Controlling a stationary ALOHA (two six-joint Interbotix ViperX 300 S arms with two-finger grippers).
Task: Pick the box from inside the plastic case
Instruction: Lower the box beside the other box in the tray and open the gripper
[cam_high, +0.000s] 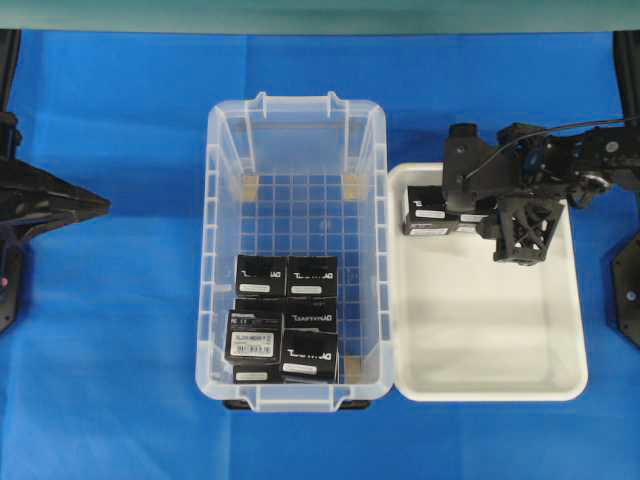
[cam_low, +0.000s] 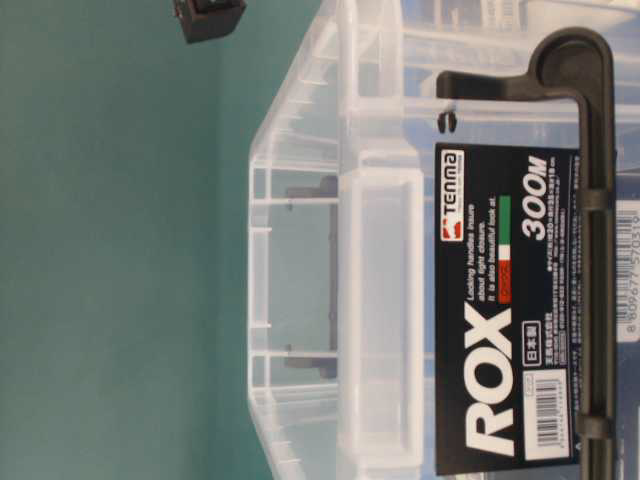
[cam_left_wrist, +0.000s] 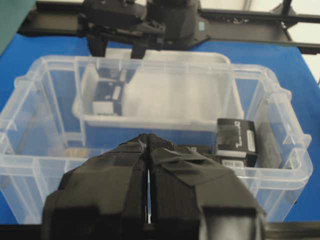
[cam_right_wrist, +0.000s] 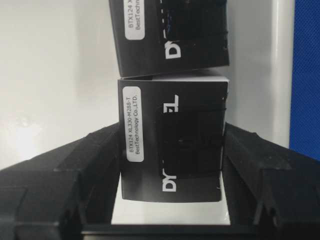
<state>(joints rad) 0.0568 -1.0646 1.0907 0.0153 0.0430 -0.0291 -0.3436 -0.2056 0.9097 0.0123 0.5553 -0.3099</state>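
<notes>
Your right gripper (cam_right_wrist: 170, 150) is clamped on a black box (cam_right_wrist: 172, 145): in the right wrist view both fingers (cam_right_wrist: 95, 155) press against its opposite sides, and its white label strip reads BTX124 XL330-M288-T. From overhead, that box (cam_high: 470, 222) sits over the far left corner of the white tray (cam_high: 480, 385), just beside a second box (cam_high: 428, 212) of the same kind that lies in the same corner. You cannot tell from these views whether the gripped box rests on the tray floor or hangs just above it.

The clear plastic case (cam_high: 220, 200) stands on the blue table cover (cam_high: 110, 340), its right wall touching the tray's left edge. Your remaining boxes (cam_high: 285, 320) are bunched at the case's near end, stacked more than one deep; the far half of its grid floor is bare.

Your left gripper (cam_left_wrist: 147, 150) is closed, fingertips pressed together with nothing between them. It is parked near the left edge of the table, well apart from the case, pointing toward it.
</notes>
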